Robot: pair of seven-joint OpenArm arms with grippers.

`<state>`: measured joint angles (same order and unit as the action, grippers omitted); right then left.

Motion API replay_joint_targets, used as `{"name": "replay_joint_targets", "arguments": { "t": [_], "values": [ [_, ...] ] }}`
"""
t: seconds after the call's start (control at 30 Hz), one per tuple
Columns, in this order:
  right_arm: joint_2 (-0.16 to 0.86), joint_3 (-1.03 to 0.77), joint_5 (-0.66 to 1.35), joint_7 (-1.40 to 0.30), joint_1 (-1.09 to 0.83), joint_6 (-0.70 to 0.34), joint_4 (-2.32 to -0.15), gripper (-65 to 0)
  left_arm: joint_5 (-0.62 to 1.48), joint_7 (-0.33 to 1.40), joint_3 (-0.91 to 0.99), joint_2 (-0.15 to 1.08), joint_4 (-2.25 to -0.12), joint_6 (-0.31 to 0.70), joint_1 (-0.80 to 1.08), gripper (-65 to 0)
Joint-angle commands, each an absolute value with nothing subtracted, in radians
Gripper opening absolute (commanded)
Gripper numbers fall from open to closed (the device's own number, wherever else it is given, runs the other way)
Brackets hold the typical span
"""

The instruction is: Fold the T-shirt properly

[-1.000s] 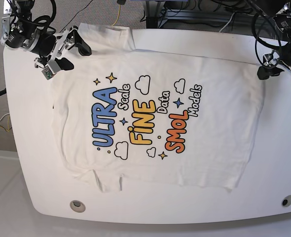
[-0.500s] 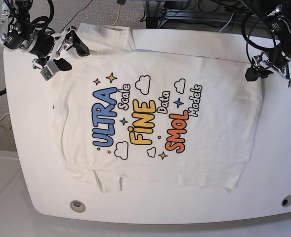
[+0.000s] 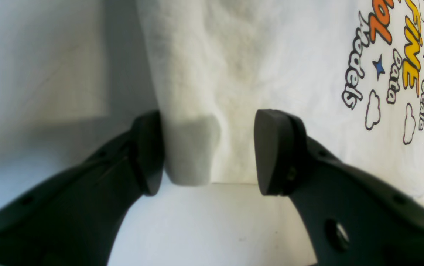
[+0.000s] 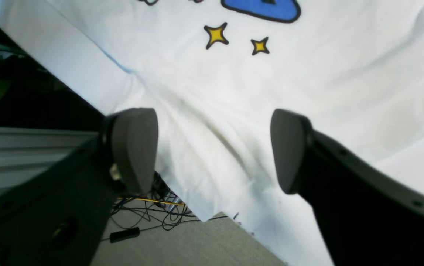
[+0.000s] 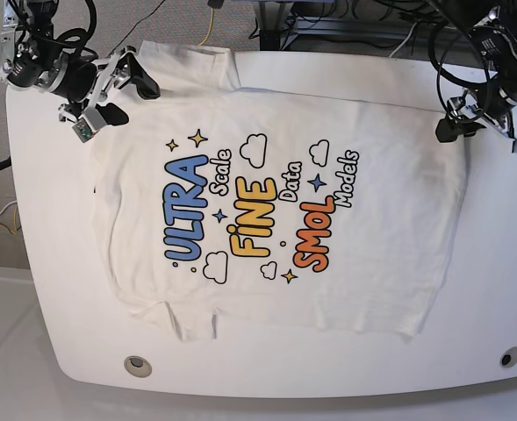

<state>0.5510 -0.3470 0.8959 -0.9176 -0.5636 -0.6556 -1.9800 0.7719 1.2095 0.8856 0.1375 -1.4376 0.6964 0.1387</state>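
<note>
Where the white table (image 5: 47, 289) curves toward the camera in the base view, the T-shirt (image 5: 276, 281) begins: its edge lies close to that rim, with a small crumpled fold in the cloth beside the neck opening. From there the shirt spreads flat and print-up over most of the tabletop, a white short-sleeved garment turned sideways so the lettering runs nearly vertically. Blue "ULTRA", yellow "FINE" and orange "SMOL" sit in fat outlined capitals, with "Scale", "Data" and "Models" in thin script between them, ringed by white clouds and small yellow and blue stars. Soft wrinkles run through the fabric near both side edges. Farther back, one sleeve reaches the table's rear edge and hangs over it. The right gripper (image 4: 212, 151) hovers there with its jaws spread wide, nothing between them, above the wrinkled sleeve cloth overhanging the floor. The left gripper (image 3: 208, 151) stands only part open at the shirt's opposite far corner, empty, one finger (image 3: 147, 151) just beside the cloth edge.
</note>
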Motion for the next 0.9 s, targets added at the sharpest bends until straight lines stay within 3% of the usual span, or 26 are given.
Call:
{"name": "replay_joint_targets", "arguments": {
  "t": [0.0, 0.57, 0.87],
  "values": [
    [0.567, -0.355, 0.915, -0.898, -0.565, -0.664, -1.991, -19.8, 0.791, 1.181, 0.892, 0.156, -1.452, 0.698, 0.147, -28.9],
    [0.567, -0.355, 0.915, -0.898, -0.565, -0.665, -1.962, -19.8, 0.789, 1.05, 0.828, 0.156, -1.448, 0.698, 0.173, -28.9],
    [0.567, -0.355, 0.915, -0.898, -0.565, -0.665, -1.959, -19.8, 0.789, 1.046, 0.797, 0.156, -1.346, 0.698, 0.139, -29.5]
  ]
}}
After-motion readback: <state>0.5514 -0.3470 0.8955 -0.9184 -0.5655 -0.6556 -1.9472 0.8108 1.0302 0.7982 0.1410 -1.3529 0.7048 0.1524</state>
